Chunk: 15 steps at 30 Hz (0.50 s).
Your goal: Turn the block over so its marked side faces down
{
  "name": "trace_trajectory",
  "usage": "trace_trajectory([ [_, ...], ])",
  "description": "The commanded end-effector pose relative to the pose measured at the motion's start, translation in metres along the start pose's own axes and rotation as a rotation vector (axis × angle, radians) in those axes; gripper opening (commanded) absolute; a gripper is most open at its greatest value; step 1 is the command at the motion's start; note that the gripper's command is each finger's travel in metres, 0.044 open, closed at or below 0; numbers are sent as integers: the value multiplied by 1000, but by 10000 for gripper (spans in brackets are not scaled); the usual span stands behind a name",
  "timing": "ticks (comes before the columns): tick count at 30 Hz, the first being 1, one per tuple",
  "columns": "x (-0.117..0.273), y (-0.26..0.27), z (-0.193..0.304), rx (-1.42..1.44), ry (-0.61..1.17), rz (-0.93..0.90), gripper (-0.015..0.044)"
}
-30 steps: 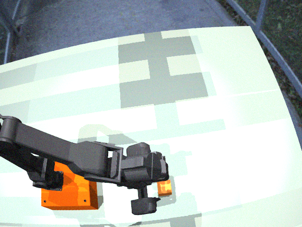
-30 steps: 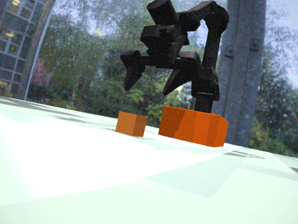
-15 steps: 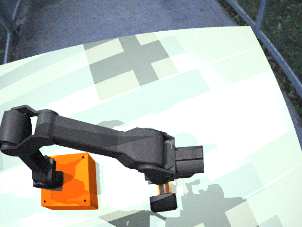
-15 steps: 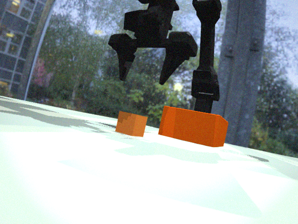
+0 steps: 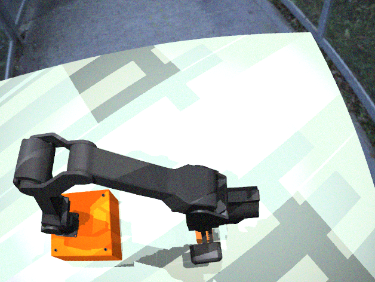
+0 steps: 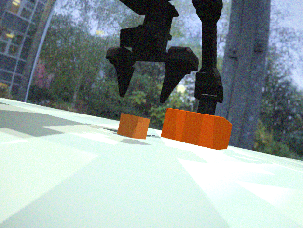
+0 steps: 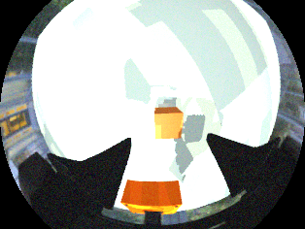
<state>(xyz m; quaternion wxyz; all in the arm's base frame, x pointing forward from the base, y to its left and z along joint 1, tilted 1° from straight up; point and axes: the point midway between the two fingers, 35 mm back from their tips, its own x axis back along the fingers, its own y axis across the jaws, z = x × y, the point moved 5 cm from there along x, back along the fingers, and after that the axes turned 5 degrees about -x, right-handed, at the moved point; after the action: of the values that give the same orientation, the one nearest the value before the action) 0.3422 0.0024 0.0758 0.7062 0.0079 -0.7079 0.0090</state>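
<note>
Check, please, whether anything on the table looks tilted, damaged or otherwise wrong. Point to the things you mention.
Nothing stands out. The small orange block [image 5: 199, 236] [image 6: 133, 126] [image 7: 168, 123] sits flat and looks undamaged, and the big orange box [image 5: 91, 242] [image 6: 193, 129] [image 7: 152, 193] under the arm looks level and whole.

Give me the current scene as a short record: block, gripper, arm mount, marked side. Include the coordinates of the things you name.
block: small orange block [image 5: 199, 236] [image 6: 133, 126] [image 7: 168, 123], resting on the table [image 5: 242, 121] [image 6: 122, 183] [image 7: 83, 97]
gripper: open [image 6: 142, 99] [image 7: 169, 138], nothing held, above the table
arm mount: larger orange box [image 5: 88, 224] [image 6: 196, 129] [image 7: 152, 192] under the arm's foot
marked side: cannot tell which face
contact: block and box apart
</note>
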Motion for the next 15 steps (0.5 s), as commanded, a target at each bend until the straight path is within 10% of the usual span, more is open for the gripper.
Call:
trace_trajectory([
  [1,-10,0,-1,-6,-5,3,440],
  [15,-30,0,-1,-6,-5,3,440],
])
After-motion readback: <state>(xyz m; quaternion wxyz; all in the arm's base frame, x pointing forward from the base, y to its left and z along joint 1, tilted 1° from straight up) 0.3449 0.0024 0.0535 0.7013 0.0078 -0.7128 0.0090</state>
